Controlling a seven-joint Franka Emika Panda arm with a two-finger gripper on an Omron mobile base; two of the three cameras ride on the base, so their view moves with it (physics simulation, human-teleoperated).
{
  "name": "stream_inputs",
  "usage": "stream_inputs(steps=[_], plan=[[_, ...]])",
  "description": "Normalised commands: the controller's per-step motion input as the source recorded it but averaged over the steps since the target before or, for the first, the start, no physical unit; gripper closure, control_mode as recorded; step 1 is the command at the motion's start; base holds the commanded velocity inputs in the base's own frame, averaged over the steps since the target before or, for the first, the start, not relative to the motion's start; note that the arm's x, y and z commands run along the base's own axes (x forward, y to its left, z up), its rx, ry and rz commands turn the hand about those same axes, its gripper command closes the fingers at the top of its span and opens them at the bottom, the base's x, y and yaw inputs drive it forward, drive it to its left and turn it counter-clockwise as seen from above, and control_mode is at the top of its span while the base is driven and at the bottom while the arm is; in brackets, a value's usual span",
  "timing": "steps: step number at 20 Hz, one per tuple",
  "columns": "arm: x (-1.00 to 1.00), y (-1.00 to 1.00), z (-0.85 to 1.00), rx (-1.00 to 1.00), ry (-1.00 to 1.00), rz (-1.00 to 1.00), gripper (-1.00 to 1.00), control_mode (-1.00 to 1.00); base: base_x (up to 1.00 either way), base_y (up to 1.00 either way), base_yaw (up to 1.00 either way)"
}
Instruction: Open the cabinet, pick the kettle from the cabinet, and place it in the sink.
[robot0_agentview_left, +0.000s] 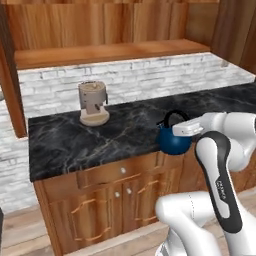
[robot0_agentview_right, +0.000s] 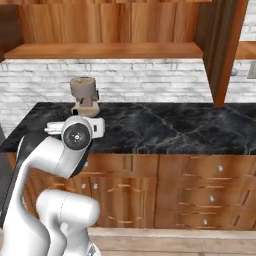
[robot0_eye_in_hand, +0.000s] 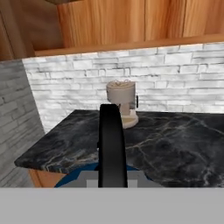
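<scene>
Item: kettle (robot0_agentview_left: 174, 140), small, round, dark blue, with a black loop handle (robot0_eye_in_hand: 112, 144). Location: carried in the air at the front edge of the table (robot0_agentview_left: 75, 140), in front of the lower drawers, and not resting on the marble. Holder: the gripper (robot0_agentview_left: 186, 129) of the white arm, whose jaws appear to pinch the near side of the loop handle, low down; in the hand view the handle rises as a black band straight up the middle, with the blue body just below it. Neighbouring item: a tan coffee machine (robot0_agentview_left: 93, 102), standing well apart toward the wall. Cabinet (robot0_agentview_left: 110, 30): overhead, with its wooden shelf exposed. Step in hand, by judgement: carrying the kettle to the sink, which has yet to be reached. Handling advice: the kettle hangs from its loop and is likely to swing, so slow, level travel suits it; keep it above the table edge and lower it only once the basin lies directly beneath.
</scene>
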Motion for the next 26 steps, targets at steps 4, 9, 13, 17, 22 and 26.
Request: stream_inputs(steps=[4,9,13,17,22,26], plan=[[0.0,0.0,0.0,0.0,0.0,0.0,1.0,1.0,-0.27,0.04,-0.62],[0.0,0.0,0.0,0.0,0.0,0.0,1.0,1.0,-0.2,0.04,-0.6],[0.0,0.0,0.0,0.0,0.0,0.0,1.0,1.0,0.0,0.01,-0.57],[0.0,0.0,0.0,0.0,0.0,0.0,1.0,1.0,0.05,0.0,-0.55],[0.0,0.0,0.0,0.0,0.0,0.0,1.0,1.0,0.09,0.0,-0.56],[0.0,0.0,0.0,0.0,0.0,0.0,1.0,1.0,0.12,0.03,-0.61]])
